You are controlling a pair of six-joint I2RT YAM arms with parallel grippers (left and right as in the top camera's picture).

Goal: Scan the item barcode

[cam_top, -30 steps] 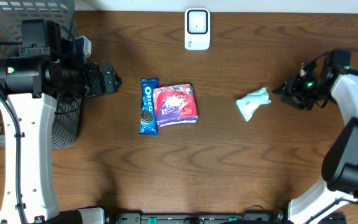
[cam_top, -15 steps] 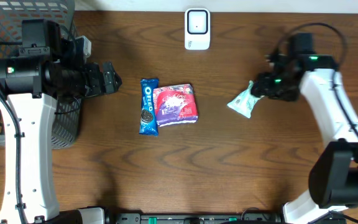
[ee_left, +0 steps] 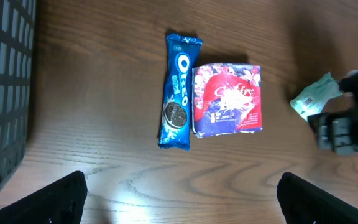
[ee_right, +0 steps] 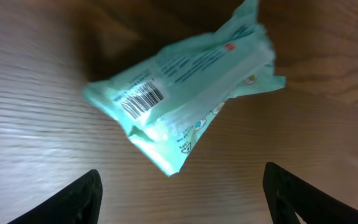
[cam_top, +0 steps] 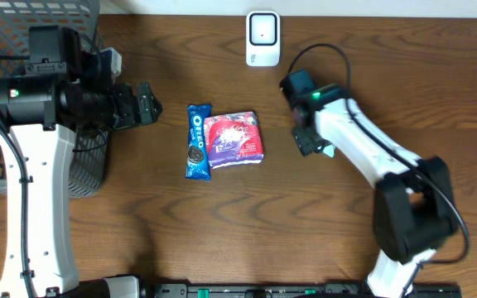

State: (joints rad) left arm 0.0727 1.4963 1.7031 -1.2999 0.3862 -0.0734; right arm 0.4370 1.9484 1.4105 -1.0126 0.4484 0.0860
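We found the right pincer [ee_right: 182,183] spread open and empty, the green packet [ee_right: 185,81] just ahead of it, barcode [ee_right: 143,98] up, presumably for scanning.

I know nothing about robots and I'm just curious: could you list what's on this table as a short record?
scanner: white, at the table far edge
green packet: barcode facing up, below right gripper
right gripper: open, holding nothing
left gripper: open, holding nothing
middle: Oreo pack and red packet, side by side
basket: left edge
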